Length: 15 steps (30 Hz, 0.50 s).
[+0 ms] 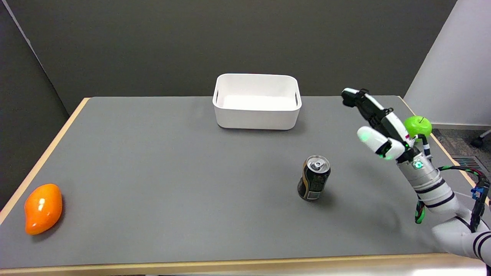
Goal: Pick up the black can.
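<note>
**Right hand in the air beside the upright black can**

While the right hand [378, 124] hangs above the table [153, 184], its fingers [355, 97] stretch out long toward 10 o'clock, spread loosely rather than curled, and they hold nothing and touch nothing. A thick white thumb [370, 137] juts out below them toward 9 o'clock, leaving a wide gap between it and the rest of the fingers.

From the hand, the black can [313, 177] stands upright at about 8 o'clock, near but clearly apart. Its silver top with the pull tab faces up, and bare grey tabletop lies all around it. From the can, the white bin [257, 115] sits well away at about 11 o'clock near the far edge of the table, and an orange mango-shaped fruit [42, 208] lies far off at 9 o'clock, close to the left wooden edge. A green apple [417, 125] rests just behind the hand at the table's right edge, partly hidden by the wrist.

Open grey surface runs between the can and the near edge at 6 o'clock, and between the can and the right edge at 3 o'clock, where the arm crosses over.

Rising from the lower right corner, the white arm [429, 184] leans toward 11 o'clock, its wrist tilted so the back of the hand faces up and right, with green lights glowing at the wrist and palm.
</note>
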Motion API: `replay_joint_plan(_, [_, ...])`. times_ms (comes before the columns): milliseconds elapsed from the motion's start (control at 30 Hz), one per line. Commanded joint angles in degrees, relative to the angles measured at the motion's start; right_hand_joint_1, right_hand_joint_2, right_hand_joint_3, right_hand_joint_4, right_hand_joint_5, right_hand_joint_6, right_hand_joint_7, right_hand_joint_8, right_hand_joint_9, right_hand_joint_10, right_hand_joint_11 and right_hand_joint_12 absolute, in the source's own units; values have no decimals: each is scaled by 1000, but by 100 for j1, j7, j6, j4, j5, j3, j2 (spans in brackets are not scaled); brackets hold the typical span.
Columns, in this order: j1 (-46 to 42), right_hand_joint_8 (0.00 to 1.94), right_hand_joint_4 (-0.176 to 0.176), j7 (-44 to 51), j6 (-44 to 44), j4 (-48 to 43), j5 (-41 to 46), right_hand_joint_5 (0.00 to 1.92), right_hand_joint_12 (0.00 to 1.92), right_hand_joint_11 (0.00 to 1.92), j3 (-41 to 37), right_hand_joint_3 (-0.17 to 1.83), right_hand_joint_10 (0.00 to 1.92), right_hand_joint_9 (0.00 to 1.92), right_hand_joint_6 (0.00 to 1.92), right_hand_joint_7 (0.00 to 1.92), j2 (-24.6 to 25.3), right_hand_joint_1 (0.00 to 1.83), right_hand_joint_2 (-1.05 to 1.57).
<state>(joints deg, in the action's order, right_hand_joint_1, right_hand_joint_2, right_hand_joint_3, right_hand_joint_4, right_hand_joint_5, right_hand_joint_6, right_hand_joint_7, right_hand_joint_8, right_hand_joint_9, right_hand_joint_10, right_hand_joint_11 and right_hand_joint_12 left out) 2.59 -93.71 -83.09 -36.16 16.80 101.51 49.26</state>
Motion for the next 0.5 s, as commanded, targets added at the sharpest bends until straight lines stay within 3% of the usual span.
replay_joint_plan(33, [-756, 285, -88, 216, -992, -35, -1096, 163, 816, -1, -298, 793, 638, 16, 358, 196, 148, 372, 619])
replay_joint_plan(167, [-888, 310, -90, 189, -946, -66, -1152, 171, 943, -1, -466, 797, 660, 48, 377, 222, 216, 360, 616])
replay_joint_plan(233, [-888, 396, -91, 179, -867, 62, -1149, 148, 967, -1, -466, 930, 676, 47, 449, 198, 211, 338, 558])
replay_joint_plan(400, [-878, 397, -90, 172, -498, 464, -1082, 149, 989, -1, -782, 929, 680, 60, 449, 203, 214, 336, 556])
replay_joint_plan(500, [-862, 393, -93, -293, -250, 691, -846, 144, 989, -1, -886, 931, 671, 65, 444, 201, 231, 317, 556])
